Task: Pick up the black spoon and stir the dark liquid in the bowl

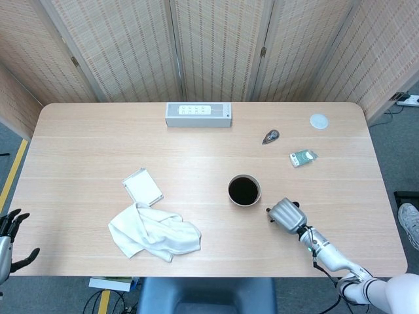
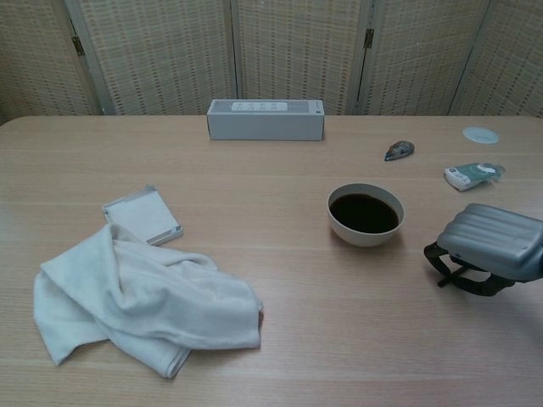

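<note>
Right hand (image 2: 492,253) beside bowl (image 2: 366,214) — fingers curled down, grasp unclear; left fingers (image 1: 13,222) released.

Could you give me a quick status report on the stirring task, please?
Right hand low beside bowl, fingers curled, spoon not discernible. Left hand idle off table. Path clear.

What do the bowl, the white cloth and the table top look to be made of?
The bowl looks like glazed ceramic: smooth cream wall, even rim, though plastic is possible. The white cloth looks like soft terry or cotton, from its matte, rumpled folds. The table shows pale wood grain with a flat satin sheen, probably laminate or veneer.
</note>
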You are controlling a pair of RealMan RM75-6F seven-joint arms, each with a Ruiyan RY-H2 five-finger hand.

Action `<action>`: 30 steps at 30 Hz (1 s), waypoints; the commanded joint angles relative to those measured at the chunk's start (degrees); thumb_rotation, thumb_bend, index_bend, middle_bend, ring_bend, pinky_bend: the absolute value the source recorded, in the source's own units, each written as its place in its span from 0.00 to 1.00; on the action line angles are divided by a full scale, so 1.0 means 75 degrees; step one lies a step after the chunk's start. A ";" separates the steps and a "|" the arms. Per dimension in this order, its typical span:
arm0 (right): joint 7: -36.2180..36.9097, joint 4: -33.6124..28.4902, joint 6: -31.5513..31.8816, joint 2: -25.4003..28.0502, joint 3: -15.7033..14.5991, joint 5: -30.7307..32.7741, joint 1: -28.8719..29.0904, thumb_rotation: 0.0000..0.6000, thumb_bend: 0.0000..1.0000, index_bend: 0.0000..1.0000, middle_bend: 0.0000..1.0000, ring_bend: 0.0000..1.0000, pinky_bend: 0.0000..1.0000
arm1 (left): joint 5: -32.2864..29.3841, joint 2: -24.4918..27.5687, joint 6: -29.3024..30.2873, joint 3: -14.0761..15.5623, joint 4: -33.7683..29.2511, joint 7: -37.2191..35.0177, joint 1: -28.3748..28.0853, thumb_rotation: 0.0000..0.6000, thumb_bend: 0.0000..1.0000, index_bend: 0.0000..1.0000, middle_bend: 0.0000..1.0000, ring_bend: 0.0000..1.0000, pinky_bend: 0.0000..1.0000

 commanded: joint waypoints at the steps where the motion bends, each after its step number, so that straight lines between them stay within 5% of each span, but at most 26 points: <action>1: 0.0146 -0.0003 0.0166 0.0054 0.0016 -0.0012 -0.0062 1.00 0.49 0.71 0.91 1.00 1.00 | 0.0015 0.0012 0.0006 -0.0006 -0.0021 0.0016 -0.0008 1.00 0.24 0.21 0.15 0.16 0.18; 9: 0.0700 -0.0611 0.0953 0.0460 0.0262 -0.0002 -0.0204 1.00 0.53 0.74 0.92 1.00 1.00 | 0.0089 0.0087 0.0047 -0.0022 -0.0153 0.0106 -0.0033 1.00 0.24 0.21 0.15 0.16 0.18; 17: 0.1957 -0.2099 0.1565 0.1138 0.0799 0.0185 -0.0139 1.00 0.54 0.76 0.93 1.00 1.00 | 0.0155 0.0143 0.0106 -0.0012 -0.0307 0.0202 -0.0027 1.00 0.24 0.21 0.15 0.16 0.18; 24: 0.3145 -0.2873 0.1199 0.1224 0.1380 0.0689 0.0214 1.00 0.54 0.77 0.93 1.00 1.00 | 0.0209 0.0192 0.0169 -0.0019 -0.0433 0.0246 -0.0021 1.00 0.24 0.21 0.15 0.16 0.18; 30: 0.4235 -0.2761 0.0539 0.0783 0.1781 0.1214 0.0598 1.00 0.54 0.77 0.93 1.00 1.00 | 0.0253 0.0219 0.0230 0.0012 -0.0505 0.0280 0.0018 1.00 0.24 0.21 0.15 0.16 0.18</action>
